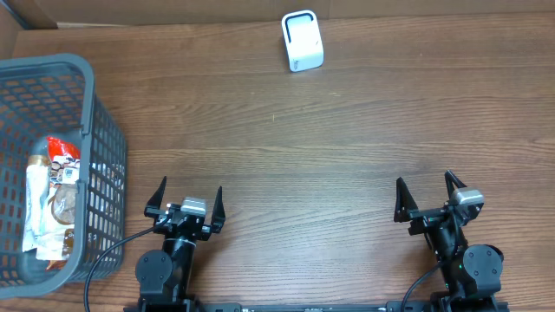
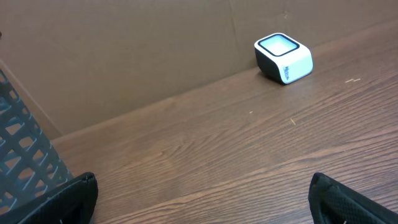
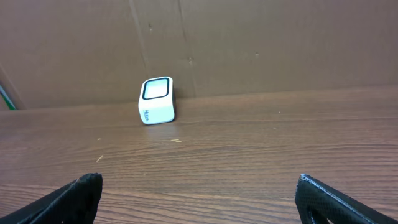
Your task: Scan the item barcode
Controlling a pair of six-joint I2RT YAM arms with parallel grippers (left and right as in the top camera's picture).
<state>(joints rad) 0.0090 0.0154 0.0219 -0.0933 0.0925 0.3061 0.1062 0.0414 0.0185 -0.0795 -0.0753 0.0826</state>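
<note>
A packaged snack item, red, white and brown, lies inside the grey basket at the left. The white scanner with a dark-rimmed window stands at the table's far edge; it also shows as the scanner and the scanner in the wrist views. My left gripper rests near the front edge just right of the basket, open and empty. My right gripper sits at the front right, open, nothing between its fingers. The item's barcode is too small to make out.
A brown cardboard wall backs the wooden table. The basket's mesh side stands close to my left gripper's left finger.
</note>
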